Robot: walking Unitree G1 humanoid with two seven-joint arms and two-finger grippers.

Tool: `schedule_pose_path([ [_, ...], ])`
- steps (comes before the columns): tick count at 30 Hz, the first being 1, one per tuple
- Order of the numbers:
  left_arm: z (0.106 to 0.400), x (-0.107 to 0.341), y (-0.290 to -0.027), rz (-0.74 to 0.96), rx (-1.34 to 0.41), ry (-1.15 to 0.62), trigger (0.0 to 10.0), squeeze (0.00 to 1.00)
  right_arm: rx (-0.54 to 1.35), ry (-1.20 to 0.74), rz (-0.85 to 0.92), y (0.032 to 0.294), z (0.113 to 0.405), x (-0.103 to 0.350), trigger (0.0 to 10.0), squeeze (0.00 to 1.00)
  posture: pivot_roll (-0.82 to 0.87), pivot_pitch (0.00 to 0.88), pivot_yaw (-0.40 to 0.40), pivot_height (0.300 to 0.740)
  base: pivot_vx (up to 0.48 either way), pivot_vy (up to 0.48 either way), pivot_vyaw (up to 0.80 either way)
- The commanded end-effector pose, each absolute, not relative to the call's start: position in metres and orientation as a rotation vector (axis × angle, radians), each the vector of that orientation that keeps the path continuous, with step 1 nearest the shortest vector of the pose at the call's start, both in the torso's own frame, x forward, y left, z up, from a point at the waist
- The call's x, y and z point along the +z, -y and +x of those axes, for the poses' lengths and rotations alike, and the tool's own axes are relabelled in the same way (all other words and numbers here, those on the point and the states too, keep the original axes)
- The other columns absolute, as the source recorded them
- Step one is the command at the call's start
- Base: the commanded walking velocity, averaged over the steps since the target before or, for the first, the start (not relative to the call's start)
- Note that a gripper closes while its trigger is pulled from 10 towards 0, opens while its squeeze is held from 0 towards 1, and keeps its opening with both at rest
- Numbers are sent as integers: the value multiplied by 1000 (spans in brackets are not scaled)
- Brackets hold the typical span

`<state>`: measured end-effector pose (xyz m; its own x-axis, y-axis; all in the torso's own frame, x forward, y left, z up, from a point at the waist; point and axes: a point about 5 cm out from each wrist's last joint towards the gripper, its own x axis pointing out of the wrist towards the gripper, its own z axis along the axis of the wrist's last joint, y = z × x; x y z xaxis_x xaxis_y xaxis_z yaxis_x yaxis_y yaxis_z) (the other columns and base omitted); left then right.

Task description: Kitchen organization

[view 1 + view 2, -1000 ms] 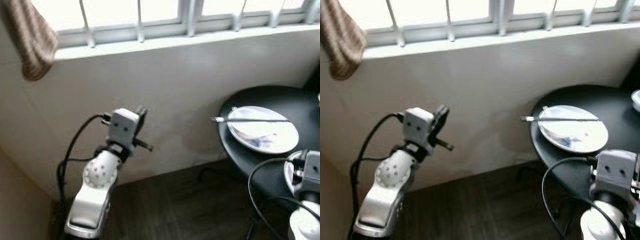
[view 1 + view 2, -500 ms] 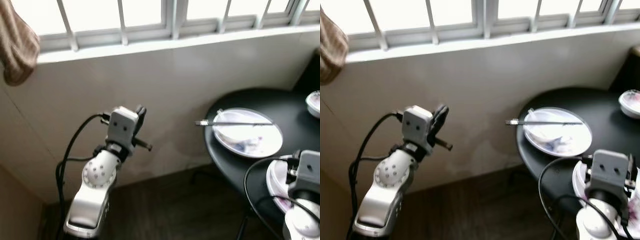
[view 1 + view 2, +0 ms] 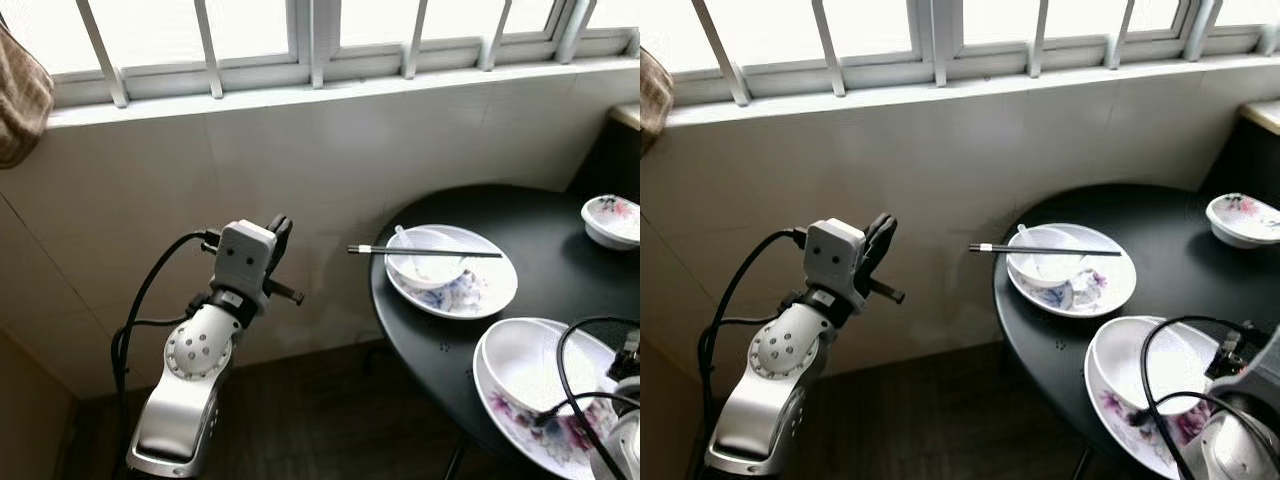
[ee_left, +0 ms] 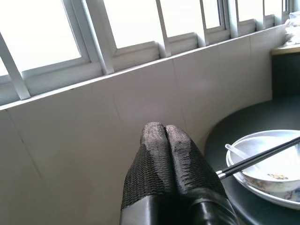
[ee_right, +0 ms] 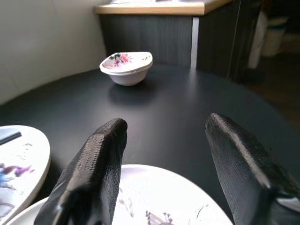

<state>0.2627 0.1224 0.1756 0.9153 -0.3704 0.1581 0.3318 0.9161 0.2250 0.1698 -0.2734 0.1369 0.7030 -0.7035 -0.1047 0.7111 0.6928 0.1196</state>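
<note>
Over the near edge of the round black table (image 3: 560, 270), the right tool (image 5: 161, 154) is held with its two black fingers spread well apart and nothing between them; just below them lies the rim of a flowered plate (image 3: 500, 415) in which a large white bowl (image 3: 525, 365) is nested. The left tool (image 4: 166, 140) is raised off to the side before the tiled wall, its ribbed fingers pressed together on nothing.

Further along the table a second plate (image 3: 490, 290) is seen, carrying a small bowl (image 3: 425, 268) with a white spoon (image 3: 403, 240) in it, and a pair of dark chopsticks (image 3: 420, 251) is laid across the bowl's rim, one end jutting past the table edge. A small flowered bowl (image 5: 126, 65) stands well apart at the far side.

The crockery is judged to be glazed ceramic or similar: stiff, smooth, fairly heavy and breakable. A rim would best be pinched between the fingers, and stacked pieces should be kept level, since a nested bowl may slide. The chopsticks are thin, light and apt to roll; they would be better taken near the middle, or removed before the bowl is lifted.

The table top is matt and dark. Behind it a pale tiled wall (image 3: 330, 170) runs beneath a barred window (image 3: 300, 40); a dark cabinet with a wooden top (image 5: 187, 28) stands beyond the table, and the floor (image 3: 320, 420) is dark wood.
</note>
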Motion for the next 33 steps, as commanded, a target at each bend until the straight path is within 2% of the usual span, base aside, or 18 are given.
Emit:
schedule_pose_path([
  [1,263,177,-125,203,-354,203,10000,0,-851,-91,330,269,163,122,10000,0,19,0,-13,740,0,0,0],
  [5,263,176,-124,208,-355,192,10000,0,-712,-158,592,254,172,106,10000,0,18,0,-11,740,0,0,0],
  [7,263,176,-124,210,-355,191,10000,0,-682,-187,633,252,174,103,10000,0,20,0,-11,740,0,0,0],
  [15,264,175,-124,213,-354,187,10000,0,-647,-350,632,256,171,85,10000,0,17,0,-14,740,0,0,0],
  [20,264,175,-123,212,-354,186,10000,0,-598,-405,631,258,170,84,10000,0,15,0,-16,740,0,0,0],
  [26,264,175,-123,211,-354,183,10000,0,-566,-435,708,257,173,79,10000,0,14,0,-20,740,0,0,0],
  [27,264,175,-123,211,-353,183,10000,0,-553,-445,736,256,175,78,9647,0,14,0,-20,740,0,0,0],
  [28,264,175,-123,211,-352,182,10000,0,-547,-452,746,255,175,78,4588,0,14,0,-20,740,0,0,0],
  [29,264,175,-123,212,-351,182,10000,0,-545,-458,749,255,175,77,784,0,16,0,-21,740,0,0,0],
  [30,264,175,-123,212,-351,182,10000,0,-543,-464,751,255,175,77,784,0,16,0,-21,740,0,0,0],
  [31,264,174,-123,213,-350,181,10000,0,-544,-481,749,255,174,75,0,0,17,0,-24,740,0,0,0],
  [33,264,174,-123,213,-349,180,10000,0,-544,-497,748,255,174,74,0,0,17,0,-24,740,0,0,0],
])
